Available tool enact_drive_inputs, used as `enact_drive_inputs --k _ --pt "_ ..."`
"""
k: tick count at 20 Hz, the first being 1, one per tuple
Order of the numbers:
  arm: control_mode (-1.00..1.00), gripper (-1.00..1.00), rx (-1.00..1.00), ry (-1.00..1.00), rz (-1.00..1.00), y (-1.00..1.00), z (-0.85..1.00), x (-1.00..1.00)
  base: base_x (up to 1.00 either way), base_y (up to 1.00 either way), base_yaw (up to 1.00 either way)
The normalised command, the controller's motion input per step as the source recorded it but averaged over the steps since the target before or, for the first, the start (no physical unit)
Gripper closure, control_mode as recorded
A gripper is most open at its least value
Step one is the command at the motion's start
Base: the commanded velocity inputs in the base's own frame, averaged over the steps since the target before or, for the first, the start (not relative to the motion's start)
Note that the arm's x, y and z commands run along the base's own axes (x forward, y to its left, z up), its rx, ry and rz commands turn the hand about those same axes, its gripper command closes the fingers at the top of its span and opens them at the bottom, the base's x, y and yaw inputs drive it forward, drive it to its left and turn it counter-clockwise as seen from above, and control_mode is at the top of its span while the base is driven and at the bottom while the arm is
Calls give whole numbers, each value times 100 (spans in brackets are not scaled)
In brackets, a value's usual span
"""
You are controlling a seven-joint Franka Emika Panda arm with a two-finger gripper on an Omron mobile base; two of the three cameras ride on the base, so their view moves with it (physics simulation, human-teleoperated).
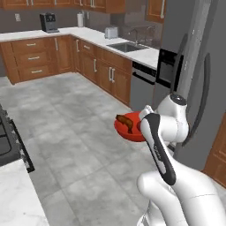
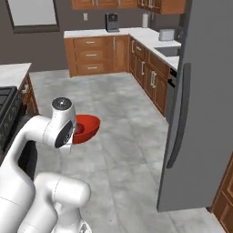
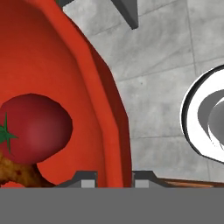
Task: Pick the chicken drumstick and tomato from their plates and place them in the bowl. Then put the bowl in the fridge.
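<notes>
Red bowl [image 1: 132, 132], rim pinched in our end effector [image 3: 114, 180], carries one tomato [image 3: 35, 127] and one chicken drumstick [image 1: 125, 122] beside one fridge [image 2: 205, 104].

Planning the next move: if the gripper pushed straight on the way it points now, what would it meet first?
Probably the grey floor tiles: the gripper is shut on the bowl rim and looks down past it. Depth is unclear.

The red bowl [image 3: 65, 87] carries the tomato [image 3: 35, 129] and chicken drumstick [image 1: 124, 123].

Arm [image 1: 160, 145] folded, jaws pinched together.
</notes>
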Motion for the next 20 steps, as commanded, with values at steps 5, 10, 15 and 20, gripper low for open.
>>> enact_drive_inputs --k 5,10,15,20 --pt "100 100 0 0 0 0 0 0 87 3 -9" --pt "100 100 0 0 0 0 0 0 73 6 -25" --pt "100 100 0 0 0 0 0 0 58 10 -41" --pt "100 100 0 0 0 0 0 0 45 14 -55"
